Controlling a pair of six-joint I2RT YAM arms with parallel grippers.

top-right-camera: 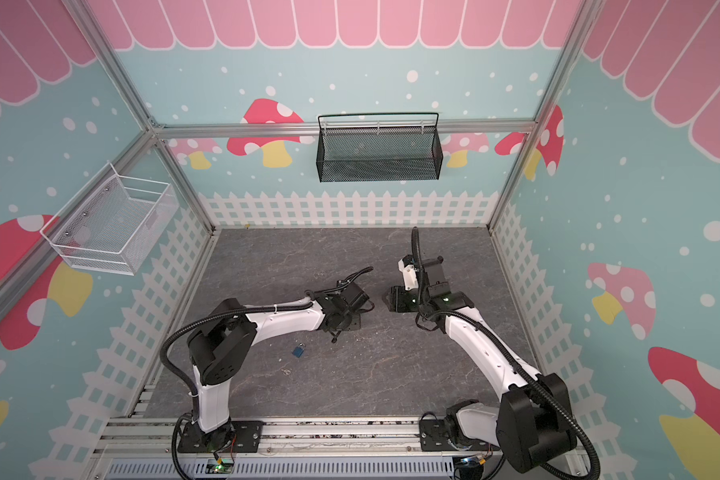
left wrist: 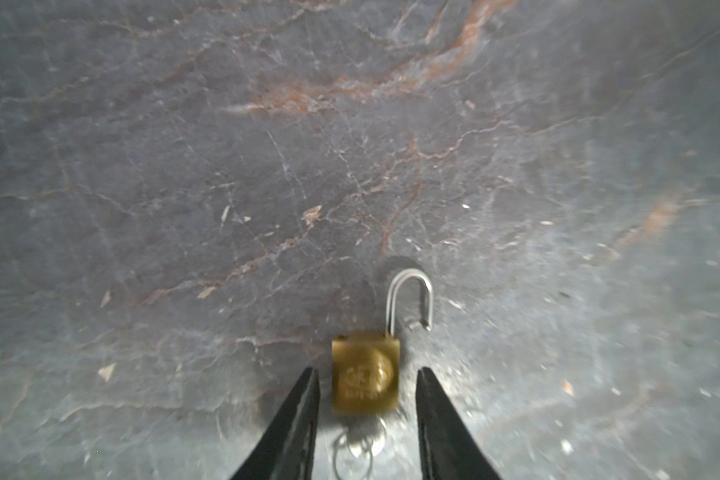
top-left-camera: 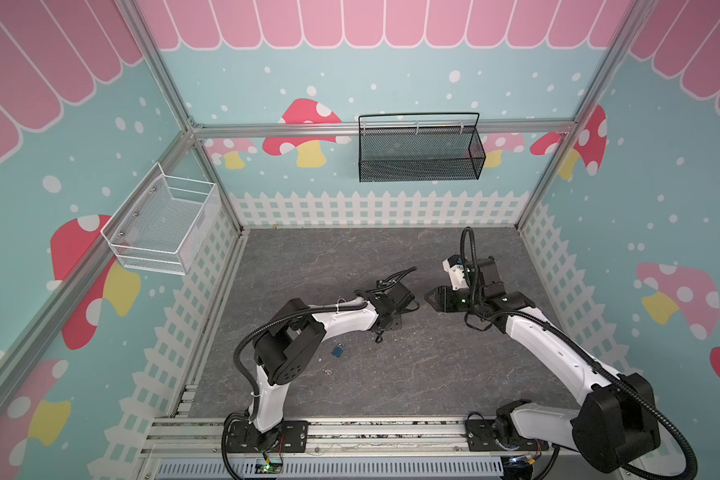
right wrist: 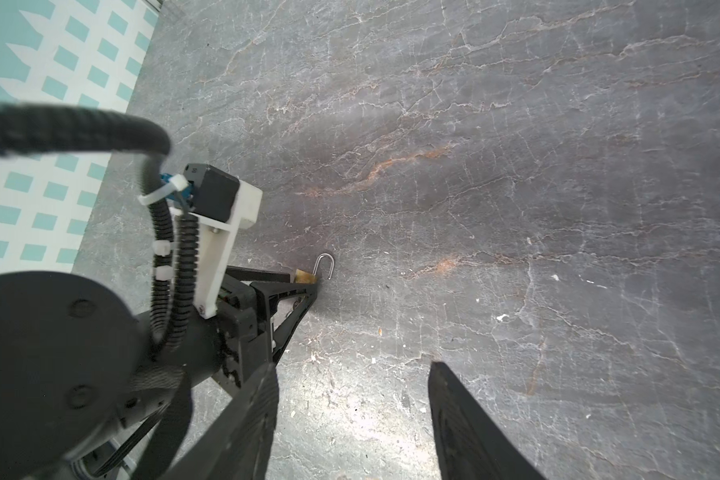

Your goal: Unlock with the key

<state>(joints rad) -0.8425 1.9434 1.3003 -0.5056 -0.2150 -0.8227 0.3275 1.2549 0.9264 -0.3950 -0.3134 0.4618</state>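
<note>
Right, the small brass padlock [left wrist: 366, 382] lies flat on the grey marble-patterned tabletop [left wrist: 184, 166], squarely between the fingers of the left gripper [left wrist: 366, 370]. Those black fingers [left wrist: 304, 399] stand apart, a sliver of table showing on either side of the brass body, so nothing is pinched. The lock's long axis runs along the gripper's reach. Its silver steel shackle [left wrist: 410, 291] points away from the wrist and is sprung open, the free leg clear of the body. At the opposite end sits a silvery key on its ring [left wrist: 362, 446] (too blurred to say whether it is seated in the keyhole). The right wrist view shows the same hook [right wrist: 325, 266] poking past the left fingertip. The right gripper [right wrist: 354, 368] hangs nearby, spread wide over bare table.
</note>
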